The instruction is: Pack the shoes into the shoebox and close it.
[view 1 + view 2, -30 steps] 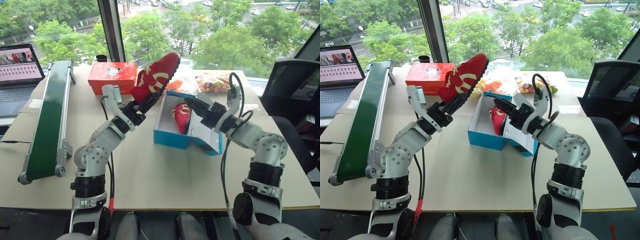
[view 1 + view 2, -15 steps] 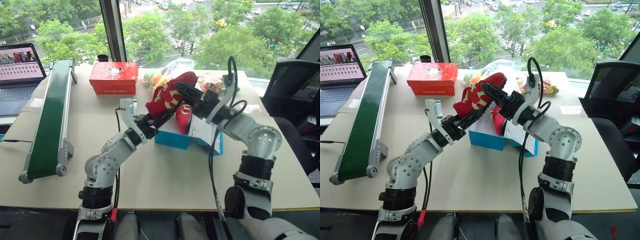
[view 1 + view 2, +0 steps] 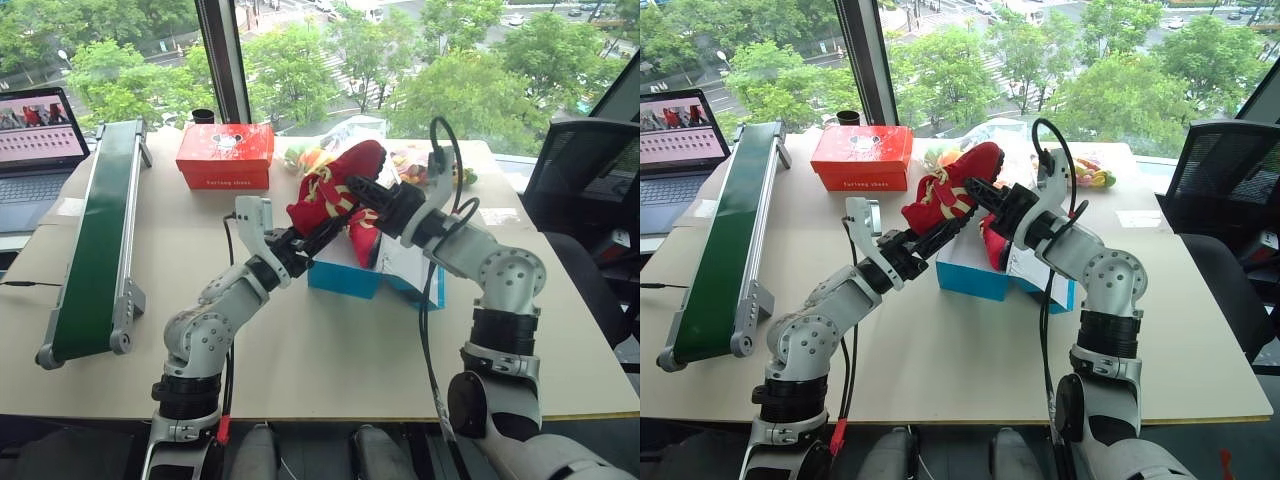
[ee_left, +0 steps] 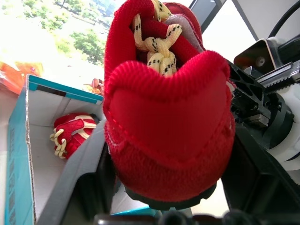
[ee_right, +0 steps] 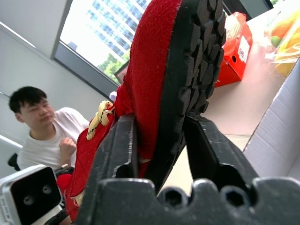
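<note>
A red shoe is in the air above the near left corner of the blue shoebox, between the two claws. The right claw is closed on it, one finger on the sole and one on the upper. The left claw is at the heel, with its fingers wide apart at both sides of the heel and not pressing it. The second shoe lies inside the open shoebox, which stands on the tabletop

White lettering on the red box, roughly "Furlong shoes"
</note>
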